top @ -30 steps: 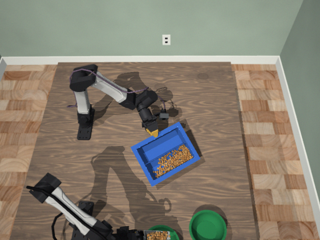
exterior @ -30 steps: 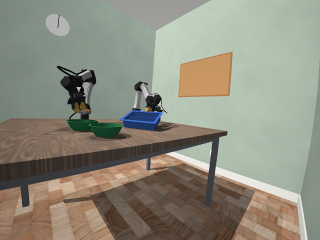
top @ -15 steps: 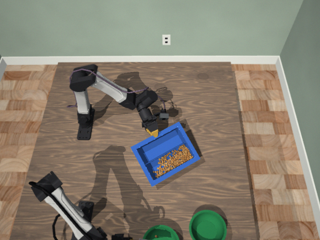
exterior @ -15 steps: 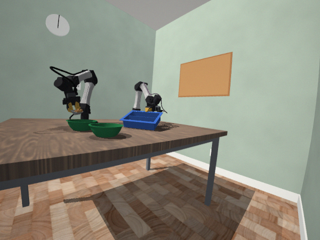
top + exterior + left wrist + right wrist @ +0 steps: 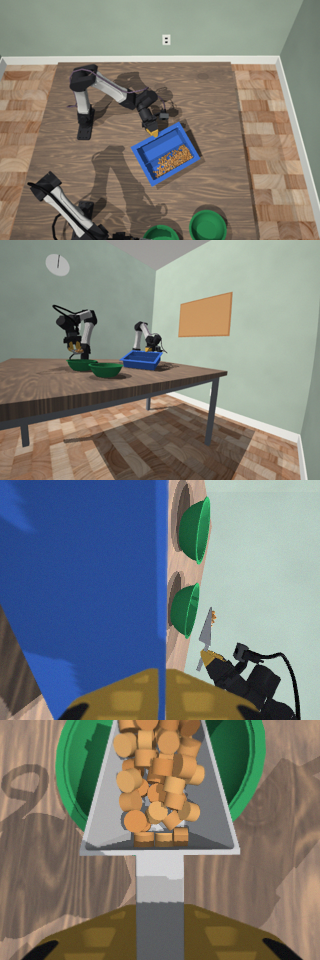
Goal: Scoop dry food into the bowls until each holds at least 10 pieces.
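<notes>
The blue box looks tipped, its rim at my left gripper raised. That gripper is shut on this rim. Food pieces lie in the box's lower half. My right gripper is shut on the handle of the metal scoop. The scoop holds a heap of food above the arm-side green bowl. The other green bowl stands upright and looks empty. The arm-side bowl's inside is partly hidden.
The bowls stand close together on the brown wooden table, both apart from the box. The left arm reaches in over the box's back rim in the top view. The right arm extends past that view's lower edge, which cuts off the arm-side bowl.
</notes>
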You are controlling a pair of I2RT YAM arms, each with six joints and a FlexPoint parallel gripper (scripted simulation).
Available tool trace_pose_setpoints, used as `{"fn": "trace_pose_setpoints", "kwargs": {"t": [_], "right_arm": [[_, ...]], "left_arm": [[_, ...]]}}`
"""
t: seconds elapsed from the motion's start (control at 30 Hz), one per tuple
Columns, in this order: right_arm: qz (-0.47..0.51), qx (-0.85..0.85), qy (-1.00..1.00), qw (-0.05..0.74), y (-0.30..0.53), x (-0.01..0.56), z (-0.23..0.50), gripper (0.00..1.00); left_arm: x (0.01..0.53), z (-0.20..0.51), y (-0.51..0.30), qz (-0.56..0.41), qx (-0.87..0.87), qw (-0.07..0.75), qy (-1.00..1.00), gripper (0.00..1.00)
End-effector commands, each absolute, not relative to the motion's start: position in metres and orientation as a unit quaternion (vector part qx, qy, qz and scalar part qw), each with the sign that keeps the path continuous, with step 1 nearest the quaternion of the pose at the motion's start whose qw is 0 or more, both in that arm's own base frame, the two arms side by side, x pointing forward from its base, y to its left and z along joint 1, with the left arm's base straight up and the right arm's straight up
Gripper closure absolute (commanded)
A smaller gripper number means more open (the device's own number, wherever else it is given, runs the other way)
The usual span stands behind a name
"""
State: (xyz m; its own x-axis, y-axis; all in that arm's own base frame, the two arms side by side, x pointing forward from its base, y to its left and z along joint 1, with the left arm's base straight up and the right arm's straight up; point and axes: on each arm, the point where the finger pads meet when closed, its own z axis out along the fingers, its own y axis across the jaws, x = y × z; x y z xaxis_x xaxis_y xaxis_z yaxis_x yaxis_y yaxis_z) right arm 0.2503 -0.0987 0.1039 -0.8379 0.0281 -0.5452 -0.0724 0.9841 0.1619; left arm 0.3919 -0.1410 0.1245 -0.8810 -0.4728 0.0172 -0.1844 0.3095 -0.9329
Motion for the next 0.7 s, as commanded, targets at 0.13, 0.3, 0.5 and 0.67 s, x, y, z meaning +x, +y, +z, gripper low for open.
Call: {"fn": "trace_pose_setpoints", "kwargs": {"t": [0.13, 0.3, 0.5, 0.67], "right_arm": [[0.057, -0.022, 0.954, 0.293, -0.102, 0.2593, 0.1247, 1.0], [0.05, -0.023, 0.958, 0.281, -0.1007, 0.2587, 0.125, 1.0], [0.038, -0.026, 0.959, 0.281, -0.1019, 0.2612, 0.1287, 1.0], [0.031, -0.026, 0.963, 0.268, -0.0998, 0.2593, 0.1293, 1.0]], "left_arm": [[0.3875, 0.1206, -0.1441, -0.551, -0.192, 0.134, 0.801, 1.0], [0.3875, 0.1206, -0.1441, -0.551, -0.192, 0.134, 0.801, 1.0], [0.3875, 0.1206, -0.1441, -0.551, -0.192, 0.134, 0.801, 1.0], [0.3875, 0.1206, -0.1441, -0.551, -0.192, 0.134, 0.801, 1.0]]}}
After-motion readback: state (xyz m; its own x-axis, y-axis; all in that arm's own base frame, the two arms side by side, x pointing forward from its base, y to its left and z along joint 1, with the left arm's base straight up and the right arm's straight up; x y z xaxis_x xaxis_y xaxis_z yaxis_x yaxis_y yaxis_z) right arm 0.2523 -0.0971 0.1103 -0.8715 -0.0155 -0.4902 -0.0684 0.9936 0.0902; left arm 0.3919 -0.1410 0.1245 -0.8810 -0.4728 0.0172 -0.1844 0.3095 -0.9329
